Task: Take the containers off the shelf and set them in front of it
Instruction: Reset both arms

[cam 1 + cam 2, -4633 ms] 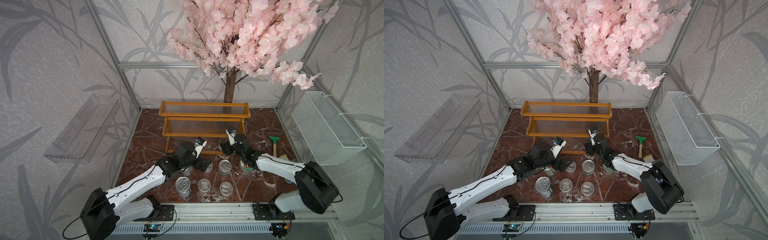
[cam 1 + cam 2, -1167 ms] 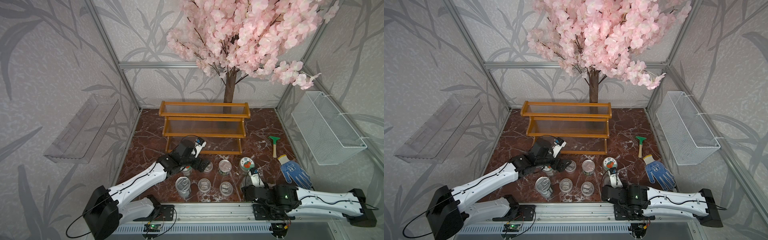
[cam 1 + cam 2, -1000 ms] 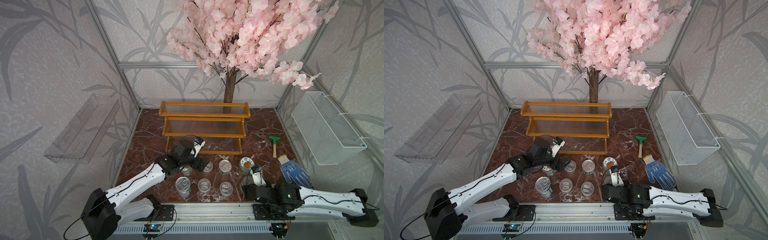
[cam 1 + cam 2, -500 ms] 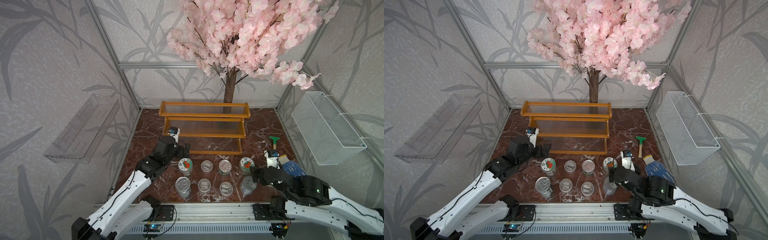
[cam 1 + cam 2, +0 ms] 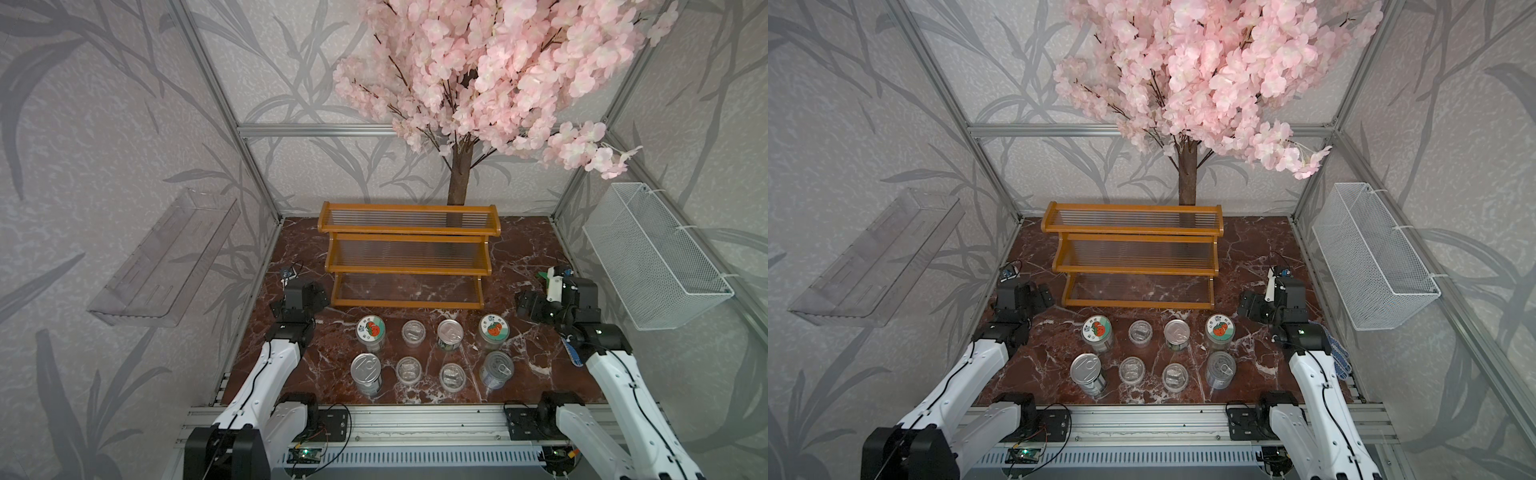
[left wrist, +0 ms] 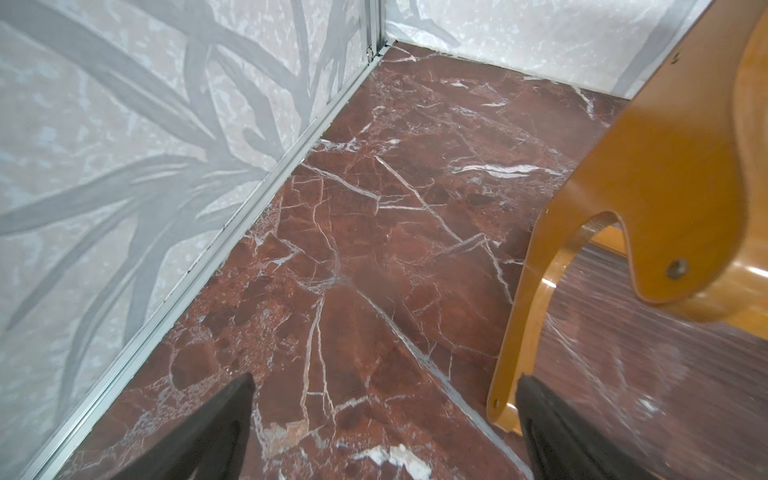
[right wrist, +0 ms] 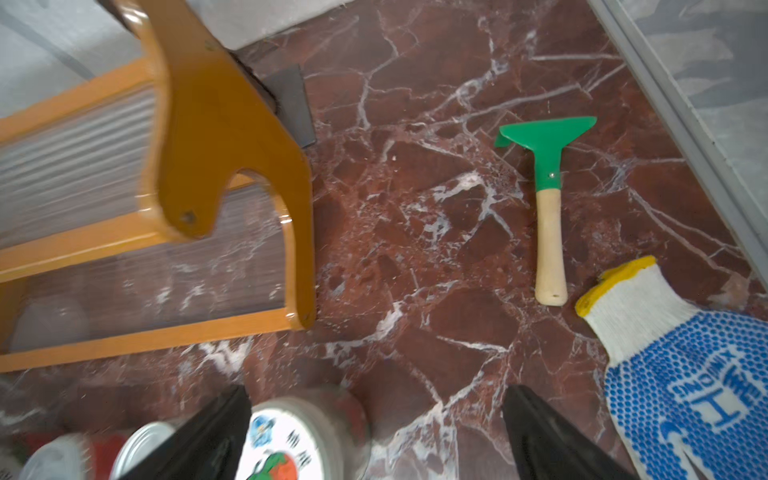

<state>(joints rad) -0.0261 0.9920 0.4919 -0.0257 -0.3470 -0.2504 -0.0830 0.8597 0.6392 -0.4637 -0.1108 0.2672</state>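
The orange-brown shelf [image 5: 405,253] stands at the back of the marble floor, and all its tiers are bare. Several containers stand in two rows in front of it: two tomato-lid jars [image 5: 371,327] [image 5: 492,325], three tins [image 5: 450,332] [image 5: 365,368] [image 5: 498,368] and three clear cups [image 5: 413,331]. My left gripper [image 5: 309,293] [image 6: 384,386] is open and empty over bare floor, beside the shelf's left leg [image 6: 665,187]. My right gripper [image 5: 530,307] [image 7: 374,399] is open and empty just right of the right-hand jar [image 7: 286,440].
A green scraper [image 7: 548,166] and a blue-dotted glove [image 7: 685,374] lie on the floor right of the shelf, under my right arm. A white wire basket [image 5: 652,257] hangs on the right wall and a clear tray [image 5: 166,257] on the left. A tree trunk [image 5: 459,174] rises behind the shelf.
My left gripper has pulled away from the left jar to the shelf's left end. My right arm has swung from the front edge up to the right side.
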